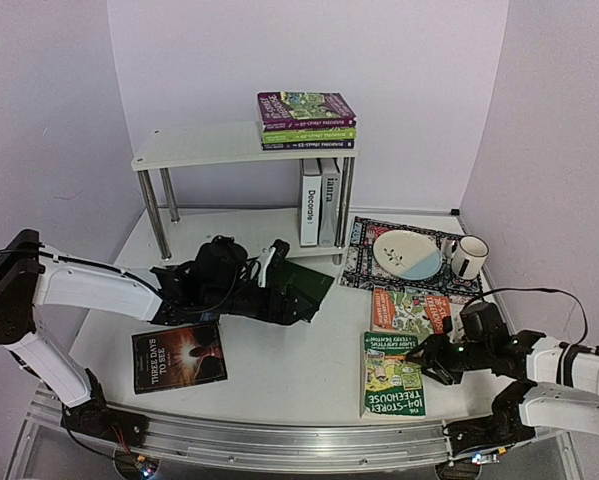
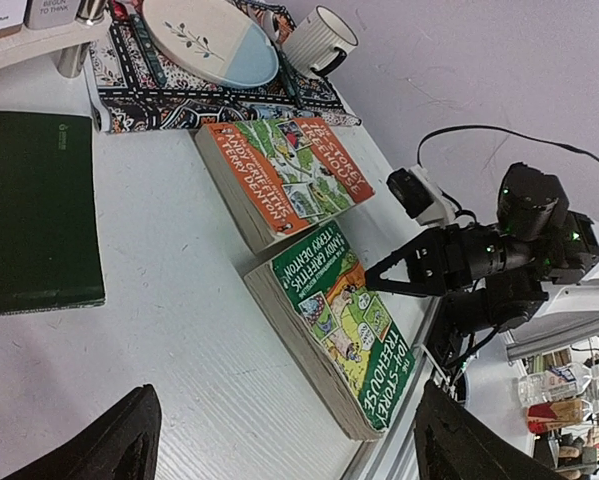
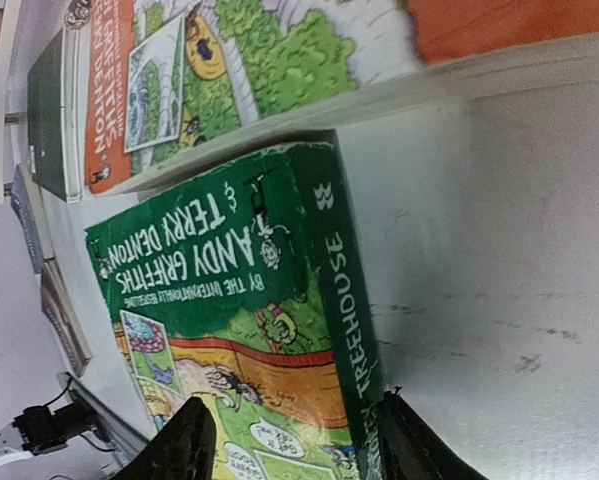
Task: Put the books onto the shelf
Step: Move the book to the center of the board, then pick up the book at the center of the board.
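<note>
The white shelf (image 1: 219, 146) stands at the back, with a stack of Treehouse books (image 1: 307, 120) on its top board. "Decorate" (image 1: 309, 205) and a grey book (image 1: 329, 200) stand upright below. On the table lie a dark green book (image 1: 301, 290), a dark-covered book (image 1: 179, 357), an orange Treehouse book (image 1: 409, 308) and a green Treehouse book (image 1: 391, 378). My right gripper (image 3: 294, 445) is open astride the green book's (image 3: 229, 300) spine edge, one finger over the cover and one by the spine. My left gripper (image 2: 284, 450) is open and empty, hovering at the dark green book (image 2: 34, 210).
A patterned mat (image 1: 364, 262) at the right back carries a plate (image 1: 407, 253) and a striped mug (image 1: 468, 256). A metal rail (image 1: 279, 435) runs along the near edge. Walls close in on three sides.
</note>
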You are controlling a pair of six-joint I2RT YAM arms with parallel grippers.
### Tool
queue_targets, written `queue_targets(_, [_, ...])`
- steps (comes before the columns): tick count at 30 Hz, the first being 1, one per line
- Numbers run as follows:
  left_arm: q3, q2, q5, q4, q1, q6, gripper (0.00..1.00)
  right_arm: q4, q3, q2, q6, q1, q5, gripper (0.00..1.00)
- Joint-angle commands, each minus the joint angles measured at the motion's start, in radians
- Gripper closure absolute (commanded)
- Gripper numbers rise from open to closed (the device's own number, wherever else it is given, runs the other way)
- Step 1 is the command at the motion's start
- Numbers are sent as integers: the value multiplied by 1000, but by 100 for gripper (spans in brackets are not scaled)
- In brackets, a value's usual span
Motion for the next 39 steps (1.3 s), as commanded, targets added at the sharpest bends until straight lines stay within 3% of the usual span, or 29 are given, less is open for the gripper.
queue_targets(1, [9,74,27,49,-4,-36,11,65,78,48,-8,3,-108,45])
queue_targets(7, [68,187,96,56,-20,-108,9,54,77,131,-23,3,-124,34])
queue_targets(13, [152,304,122,58,-77,-224,8,24,48,165,-46,3,-120,35])
queue_targets(23, [251,461,183,65,-123,-321,40,45,54,193,-47,5,-174,45])
queue_targets(27, [277,509,214,74,-129,-345,45,57,55,186,-35,5,-198,46])
queue_targets(35, [235,574,303,279,-133,-488,43,95,38,155,2,4,-225,46])
queue_targets(39, [234,571,290,296,-136,-489,29,126,22,159,16,5,-238,48])
